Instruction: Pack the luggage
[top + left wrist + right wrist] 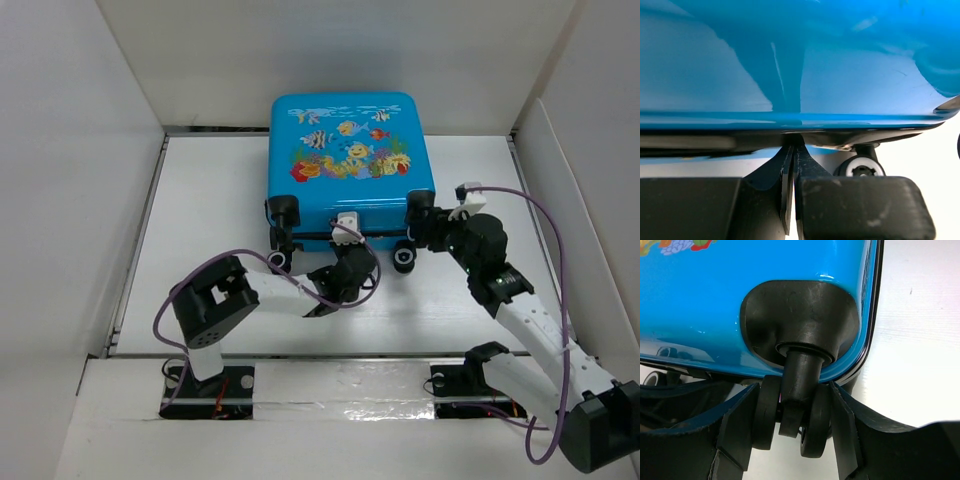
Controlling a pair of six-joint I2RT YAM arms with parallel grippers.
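Right gripper [792, 392] stood clamped across the twin caster [790, 412] at the near-right corner of the luggage [350, 150]. Left gripper [792, 150] was pressed closed, tips at the seam under the near edge; whether it pinched a zip pull could not be determined. Case lay flat and closed at the far middle of the table [200, 200]. Risks assessed: the caster looked free to swivel, so any pull there could twist the case rather than steady it; the glossy shell could slide; the closed tips could slip off the seam without opening it.
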